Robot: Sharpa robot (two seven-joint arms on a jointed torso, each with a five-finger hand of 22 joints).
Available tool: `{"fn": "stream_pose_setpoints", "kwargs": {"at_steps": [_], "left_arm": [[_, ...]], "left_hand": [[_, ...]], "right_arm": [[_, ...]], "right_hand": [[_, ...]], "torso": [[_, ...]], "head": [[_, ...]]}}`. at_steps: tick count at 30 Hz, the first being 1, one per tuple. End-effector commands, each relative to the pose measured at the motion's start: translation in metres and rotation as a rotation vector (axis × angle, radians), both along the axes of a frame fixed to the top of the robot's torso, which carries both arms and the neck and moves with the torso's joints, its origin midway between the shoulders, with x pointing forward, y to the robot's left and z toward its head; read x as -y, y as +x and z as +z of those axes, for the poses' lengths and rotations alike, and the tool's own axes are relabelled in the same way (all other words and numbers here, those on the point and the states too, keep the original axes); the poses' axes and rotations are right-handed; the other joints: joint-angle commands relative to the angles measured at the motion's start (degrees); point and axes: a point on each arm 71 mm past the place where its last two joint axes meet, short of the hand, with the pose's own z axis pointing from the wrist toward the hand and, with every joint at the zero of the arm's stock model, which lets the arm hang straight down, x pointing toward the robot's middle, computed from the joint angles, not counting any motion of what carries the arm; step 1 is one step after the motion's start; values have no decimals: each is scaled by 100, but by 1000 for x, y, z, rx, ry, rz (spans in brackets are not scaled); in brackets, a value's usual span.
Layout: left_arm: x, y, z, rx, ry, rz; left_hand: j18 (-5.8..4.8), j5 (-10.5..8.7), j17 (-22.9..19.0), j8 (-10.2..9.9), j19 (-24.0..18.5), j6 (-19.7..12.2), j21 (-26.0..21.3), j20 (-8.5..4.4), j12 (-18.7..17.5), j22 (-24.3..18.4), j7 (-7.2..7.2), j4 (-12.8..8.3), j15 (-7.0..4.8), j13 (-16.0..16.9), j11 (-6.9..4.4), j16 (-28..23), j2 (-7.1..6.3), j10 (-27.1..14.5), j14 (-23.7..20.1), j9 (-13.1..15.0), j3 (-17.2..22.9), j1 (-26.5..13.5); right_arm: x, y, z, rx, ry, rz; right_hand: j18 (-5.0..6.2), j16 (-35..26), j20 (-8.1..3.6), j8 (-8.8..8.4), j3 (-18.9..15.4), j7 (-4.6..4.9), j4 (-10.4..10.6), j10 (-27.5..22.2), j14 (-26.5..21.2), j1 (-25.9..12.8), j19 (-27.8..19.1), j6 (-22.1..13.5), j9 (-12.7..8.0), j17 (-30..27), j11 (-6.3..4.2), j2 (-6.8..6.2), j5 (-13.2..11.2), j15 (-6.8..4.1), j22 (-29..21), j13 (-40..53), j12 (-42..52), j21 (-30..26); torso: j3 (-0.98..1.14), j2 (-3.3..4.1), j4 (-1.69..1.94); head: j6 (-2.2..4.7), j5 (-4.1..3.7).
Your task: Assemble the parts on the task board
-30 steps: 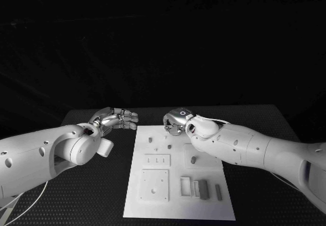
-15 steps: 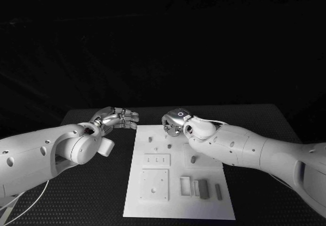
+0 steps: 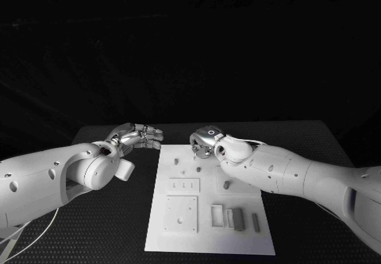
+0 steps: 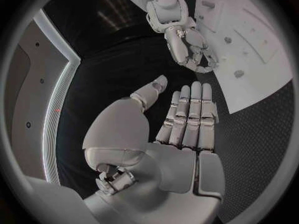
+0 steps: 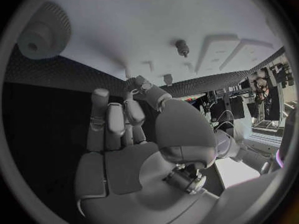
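Observation:
The white task board (image 3: 208,236) lies lengthwise in the middle of the black table. Small grey pegs (image 3: 197,170) stand on its far half, and grey bars (image 3: 238,219) lie near its front right. My right hand (image 3: 205,142) hovers over the board's far edge with its fingers curled in; in the right wrist view its thumb (image 5: 149,92) meets a fingertip, and I cannot tell whether a part sits between them. My left hand (image 3: 140,137) hangs just left of the board's far corner, its fingers (image 4: 190,114) straight and close together, holding nothing.
A round toothed part (image 5: 44,34) and a small peg (image 5: 181,47) sit on the board close ahead of my right hand. Raised square plates (image 3: 181,214) occupy the board's left half. Black table (image 3: 95,236) stretches on either side of the board.

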Motion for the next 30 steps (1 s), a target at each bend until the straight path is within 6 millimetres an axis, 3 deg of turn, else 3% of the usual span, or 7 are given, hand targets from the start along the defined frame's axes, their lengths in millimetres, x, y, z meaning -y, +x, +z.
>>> {"fn": "stream_pose_setpoints", "kwargs": {"at_steps": [1, 30], "left_arm": [[3, 0, 2, 2, -13, -16], [2, 0, 2, 5, -13, -13]], "left_hand": [[-12, 12, 8, -20, -11, -7, -25, -22, -19, 9, 2, 2, 6, -10, 21, -27, -6, 31, 15, -7, -27, -45], [-13, 11, 21, -23, -10, -6, -30, -22, -28, 12, 0, -1, 6, -15, 21, -40, -18, 36, 20, -11, -35, -48]], "right_arm": [[1, 0, -2, -6, -16, -7], [1, 0, -10, -15, -19, -31]], "right_hand": [[86, 27, -55, 16, 32, -30, -4, 6, 29, 76, 1, 158, 138, -1, -45, 2, 15, -13, 104, -5, -24, 28], [86, 22, -57, 8, 37, -29, -4, 17, 32, 71, 1, 157, 139, -15, -45, 18, 15, -13, 99, -4, -33, 27]], "torso": [[0, -5, -7], [-1, -7, -9]], "head": [[-11, 13], [-17, 31]]}}
